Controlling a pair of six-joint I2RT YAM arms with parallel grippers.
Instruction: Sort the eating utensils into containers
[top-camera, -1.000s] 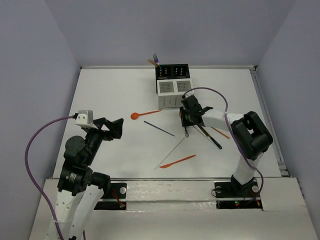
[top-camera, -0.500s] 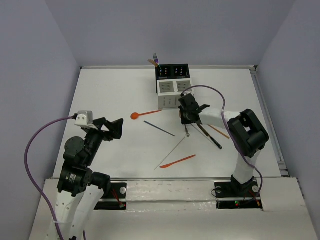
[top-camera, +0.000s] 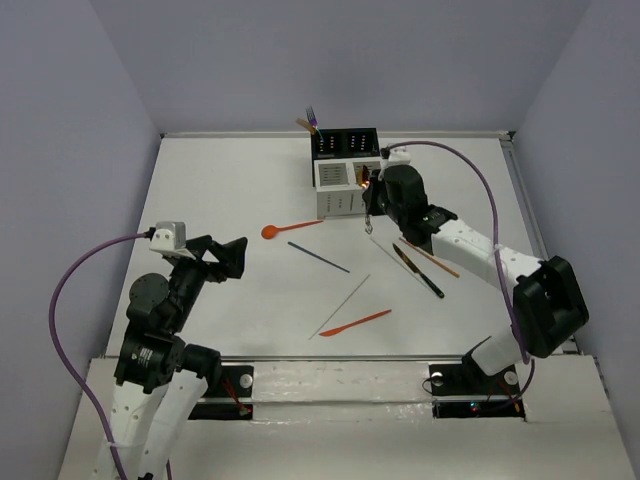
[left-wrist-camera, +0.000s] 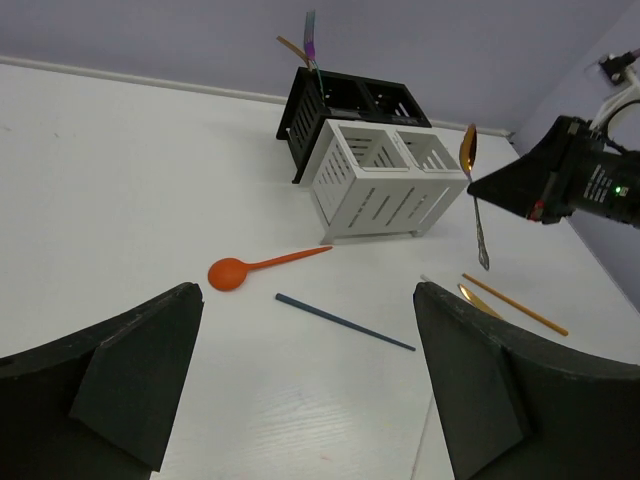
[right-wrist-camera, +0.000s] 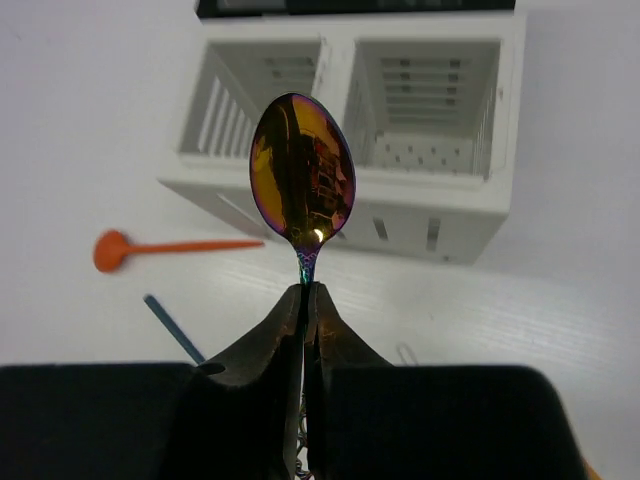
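Left wrist view shows your left gripper (left-wrist-camera: 310, 390) wide, empty, over the table's (left-wrist-camera: 120, 180) near left. Your right gripper (right-wrist-camera: 305, 300) pinches the gold spoon (right-wrist-camera: 302, 170) at its slim neck, bowl up, before the white containers (right-wrist-camera: 420, 200). Judge it light, stiff, slick, likely to swivel.

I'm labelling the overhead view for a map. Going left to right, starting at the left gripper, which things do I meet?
left gripper → orange spoon → gold spoon → black-handled utensil
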